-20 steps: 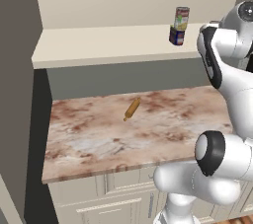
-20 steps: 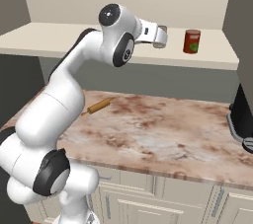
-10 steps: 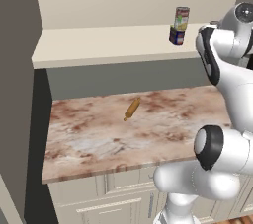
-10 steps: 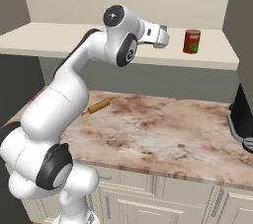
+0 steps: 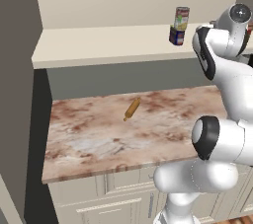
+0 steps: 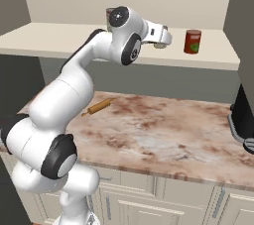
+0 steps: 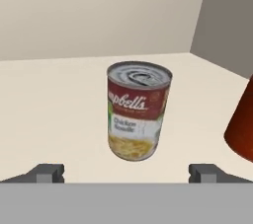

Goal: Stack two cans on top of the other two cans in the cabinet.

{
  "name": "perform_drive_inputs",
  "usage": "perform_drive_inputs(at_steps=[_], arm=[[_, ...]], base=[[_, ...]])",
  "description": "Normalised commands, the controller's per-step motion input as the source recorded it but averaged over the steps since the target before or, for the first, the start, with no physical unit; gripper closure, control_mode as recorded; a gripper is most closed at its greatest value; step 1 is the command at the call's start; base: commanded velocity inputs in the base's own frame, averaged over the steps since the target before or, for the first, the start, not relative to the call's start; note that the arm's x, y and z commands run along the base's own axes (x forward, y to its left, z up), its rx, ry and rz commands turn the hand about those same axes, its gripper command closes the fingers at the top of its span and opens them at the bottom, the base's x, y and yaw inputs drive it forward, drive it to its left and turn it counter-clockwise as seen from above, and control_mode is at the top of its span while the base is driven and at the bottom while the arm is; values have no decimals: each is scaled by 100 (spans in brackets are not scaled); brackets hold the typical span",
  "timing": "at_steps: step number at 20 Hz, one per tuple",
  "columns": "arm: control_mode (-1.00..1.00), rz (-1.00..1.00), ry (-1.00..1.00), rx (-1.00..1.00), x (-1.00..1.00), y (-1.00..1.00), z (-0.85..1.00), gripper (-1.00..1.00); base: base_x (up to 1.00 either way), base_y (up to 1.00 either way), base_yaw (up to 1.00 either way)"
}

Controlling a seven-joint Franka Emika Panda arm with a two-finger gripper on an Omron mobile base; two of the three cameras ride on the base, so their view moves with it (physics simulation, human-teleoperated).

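Observation:
On the cabinet's (image 5: 99,45) cream shelf board (image 7: 49,99) a red-and-white labelled can (image 7: 137,111) with a silver pull-tab lid stands upright. My gripper (image 7: 127,172) is open just short of it. Its fingertips (image 7: 47,172) sit wide apart, one on each side of the can, and touch nothing. From the right base view the gripper (image 6: 164,38) hovers over the shelf, left of a red can (image 6: 192,41). That red can (image 7: 243,128) shows at the hand view's right edge. Further left, a tall can (image 5: 181,18) stands stacked on a short dark blue can (image 5: 176,36).
A wooden rolling pin (image 5: 132,108) lies on the marbled counter (image 5: 123,134) below the shelf. A dark appliance (image 6: 243,115) stands at the counter's right end. The cabinet's grey side wall (image 7: 227,16) rises to the right of the red can. White drawer fronts (image 6: 163,199) run under the counter.
The arm has edged slightly further along the shelf toward the red-and-white can. The gripper has stayed open, and the cans and rolling pin have not moved.

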Motion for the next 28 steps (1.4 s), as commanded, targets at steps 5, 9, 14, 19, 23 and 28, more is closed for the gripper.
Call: perform_drive_inputs(at_steps=[5, 9, 14, 19, 23, 28], arm=[[-100, 0, 5, 0, 20, -12, 0, -100], [-100, 0, 4, 0, 16, -11, 0, -100], [-100, 0, 3, 0, 20, -8, -1, -100], [-100, 0, 1, 0, 20, -5, -6, -100], [-100, 0, 0, 0, 17, -9, -5, -100], [-100, 0, 0, 0, 9, -14, -3, -100]], base=[[0, 0, 0], [0, 0, 0], [0, 0, 0], [0, 0, 0], [0, 0, 0], [0, 0, 0]])
